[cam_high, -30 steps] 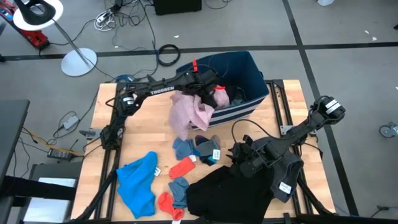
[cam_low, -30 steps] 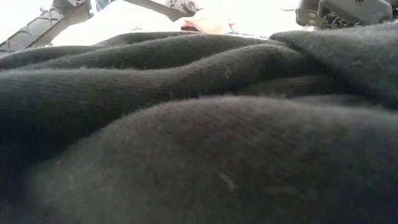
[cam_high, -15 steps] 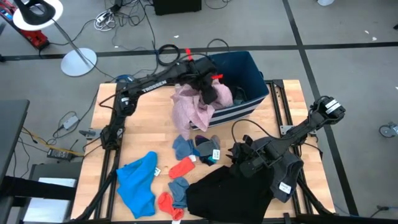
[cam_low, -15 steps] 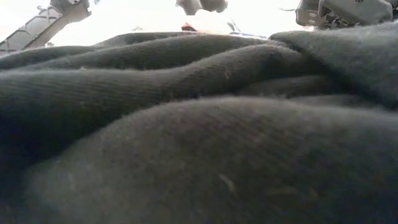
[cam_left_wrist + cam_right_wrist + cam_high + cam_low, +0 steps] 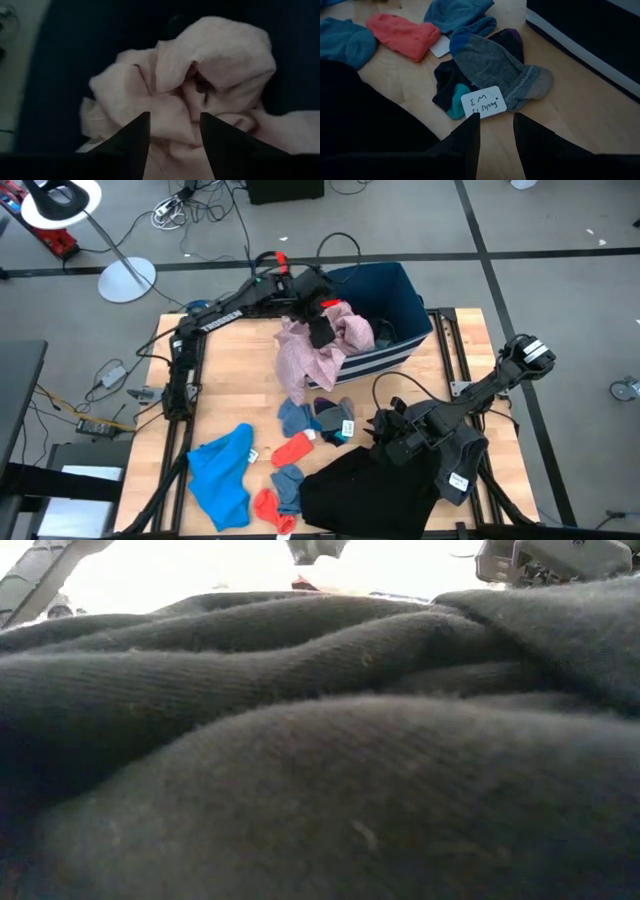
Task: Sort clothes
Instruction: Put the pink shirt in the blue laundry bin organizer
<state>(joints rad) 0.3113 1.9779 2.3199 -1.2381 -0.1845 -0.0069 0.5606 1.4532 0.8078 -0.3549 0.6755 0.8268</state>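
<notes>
- We saw dark knitted fabric (image 5: 320,760) filling nearly the whole low view.
- The left pincer (image 5: 171,132), fingers parted, hung over the crumpled pink garment (image 5: 325,348) draped across the navy fabric bin's (image 5: 405,295) rim.
- The right pincer (image 5: 495,131), partly closed, rested by a grey sock (image 5: 502,72) on the wooden worktop (image 5: 245,390).

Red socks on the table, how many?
2. One small coral-red fabric sock lies mid-table among the blue socks; the other red sock lies at the table edge, beside the black garment. More may hide under garments.
</notes>
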